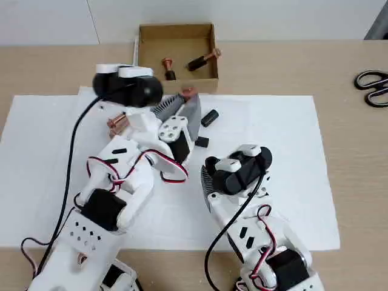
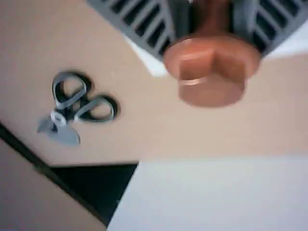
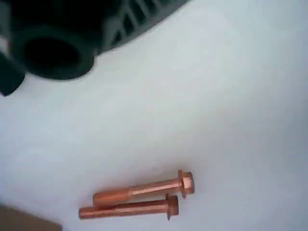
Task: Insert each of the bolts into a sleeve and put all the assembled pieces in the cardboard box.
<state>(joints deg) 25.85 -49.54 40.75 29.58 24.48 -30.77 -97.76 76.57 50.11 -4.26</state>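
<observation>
Brown cardboard box (image 1: 176, 28) up at twelve o'clock, and inside it two assembled pieces (image 1: 203, 59), copper bolts in black sleeves. The table (image 1: 351, 133) is pale tan, with a plain white paper sheet (image 1: 291, 170) across the middle. Scissors (image 1: 373, 85) out at two o'clock: black handles, and blades that look silver-grey, though the left wrist view is blurry. The left gripper (image 1: 183, 100) shows mid-grey with slatted ribbing, and the held bolt (image 2: 211, 70) gleams copper-orange. A loose sleeve (image 1: 209, 117) just past centre, matte black. At ten o'clock, two bare bolts (image 3: 139, 197), copper all along. Both arms (image 1: 127, 182) are white with black motors (image 1: 103, 209), and red, white and black wires (image 1: 173, 176) loop over them.
</observation>
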